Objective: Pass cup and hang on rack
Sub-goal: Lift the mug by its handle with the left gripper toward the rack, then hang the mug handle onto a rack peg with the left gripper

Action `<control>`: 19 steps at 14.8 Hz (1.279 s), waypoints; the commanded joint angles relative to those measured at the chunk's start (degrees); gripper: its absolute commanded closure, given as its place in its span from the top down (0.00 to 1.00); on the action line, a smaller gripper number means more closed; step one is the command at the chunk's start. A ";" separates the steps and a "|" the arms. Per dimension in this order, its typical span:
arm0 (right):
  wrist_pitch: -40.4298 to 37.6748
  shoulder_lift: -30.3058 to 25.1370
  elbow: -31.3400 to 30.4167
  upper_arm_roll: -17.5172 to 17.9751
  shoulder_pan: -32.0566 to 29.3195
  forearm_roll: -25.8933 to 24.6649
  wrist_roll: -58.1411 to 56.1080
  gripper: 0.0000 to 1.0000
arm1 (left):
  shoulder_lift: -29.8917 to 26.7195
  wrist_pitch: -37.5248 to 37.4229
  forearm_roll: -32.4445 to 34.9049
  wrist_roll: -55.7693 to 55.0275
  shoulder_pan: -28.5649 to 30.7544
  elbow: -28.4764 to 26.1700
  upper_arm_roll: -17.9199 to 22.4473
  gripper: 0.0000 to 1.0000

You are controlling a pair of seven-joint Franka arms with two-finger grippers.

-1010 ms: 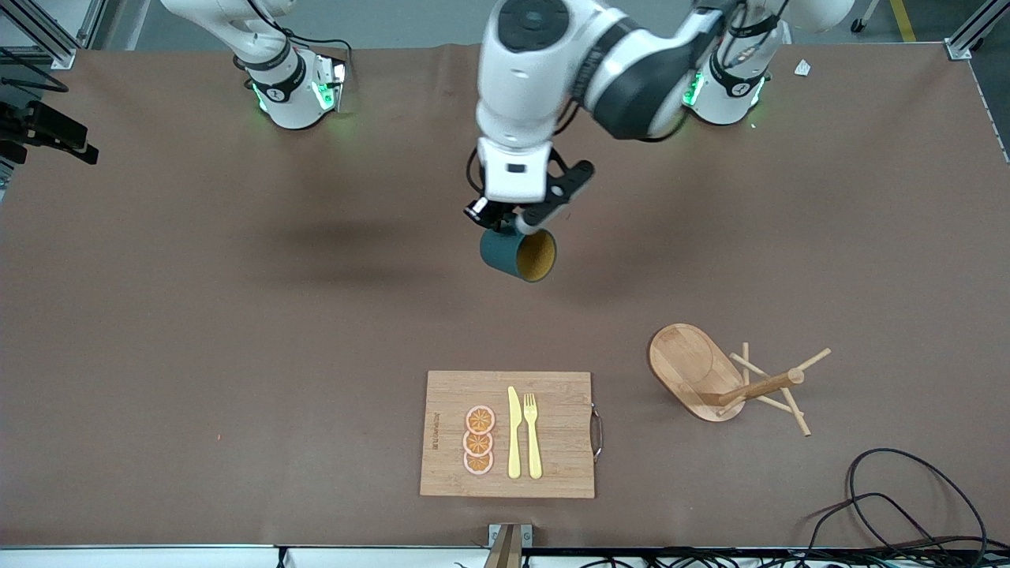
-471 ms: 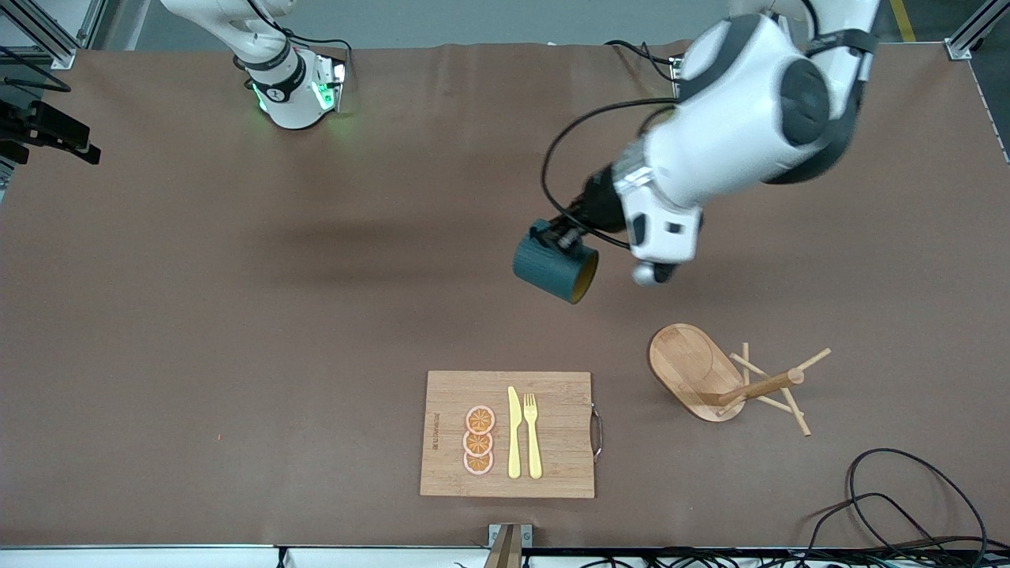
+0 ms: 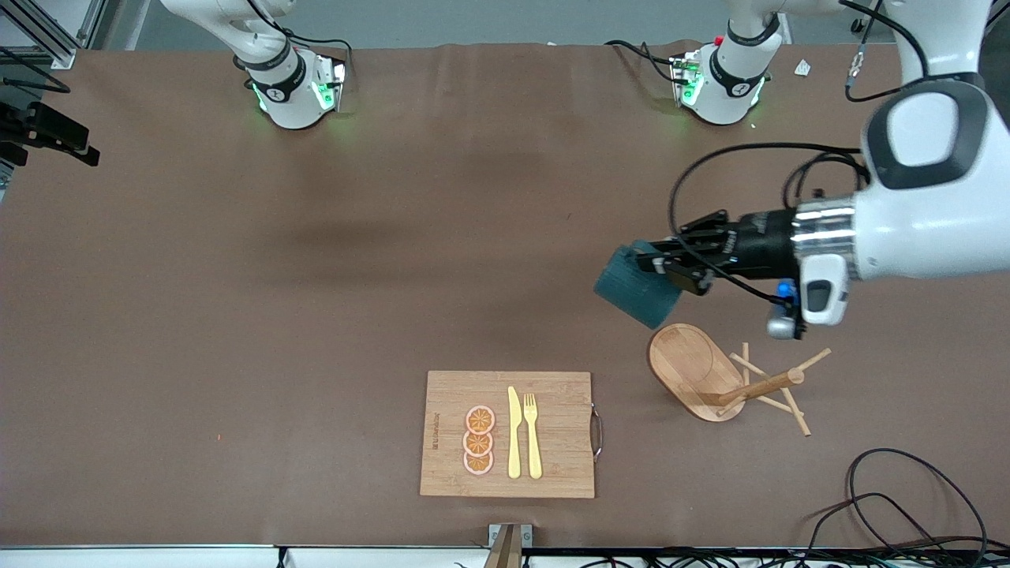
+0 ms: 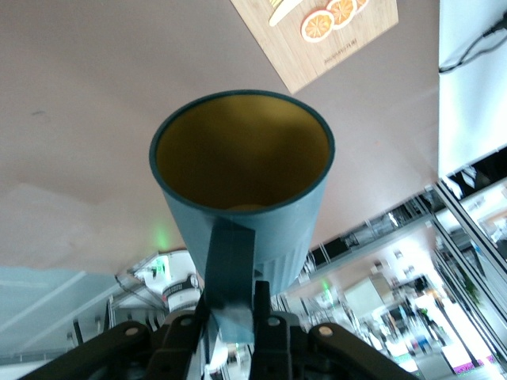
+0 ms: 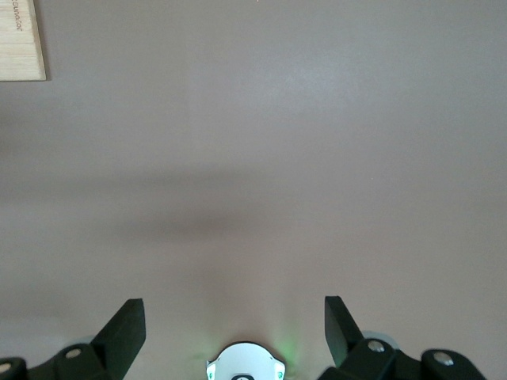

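Observation:
The dark teal cup [image 3: 636, 287] hangs sideways in the air, over the table just beside the oval base of the wooden rack [image 3: 689, 365]. My left gripper [image 3: 661, 264] is shut on the cup's handle. In the left wrist view the cup [image 4: 242, 190] shows its mustard-yellow inside, and the left gripper [image 4: 234, 305] pinches the handle strap between its fingers. The rack stands upright with its post [image 3: 760, 386] and thin pegs bare. My right gripper [image 5: 234, 303] is open and empty, high over bare table near its own base; its fingers show at the far left edge of the front view.
A rectangular cutting board [image 3: 556, 394] with orange slices, a yellow knife and a fork lies near the front edge; its corner shows in the right wrist view [image 5: 20, 39]. Black cables [image 3: 907, 489] lie at the front corner at the left arm's end.
My left arm has swung from over the table's middle toward the rack, carrying the cup. The cup's mouth has turned away from the front camera. The right arm has not moved.

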 commanded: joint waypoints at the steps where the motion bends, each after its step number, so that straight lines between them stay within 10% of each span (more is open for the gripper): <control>1: 0.80 -1.45 -1.30 0.42 -0.73 0.18 -1.01 1.00 | 3.07 -5.02 -7.68 5.19 5.30 -0.21 -0.56 0.00; 19: 0.81 -1.54 -1.30 0.25 -0.73 1.85 -2.33 1.00 | 16.27 -11.46 -8.41 26.91 17.62 0.23 -0.39 0.01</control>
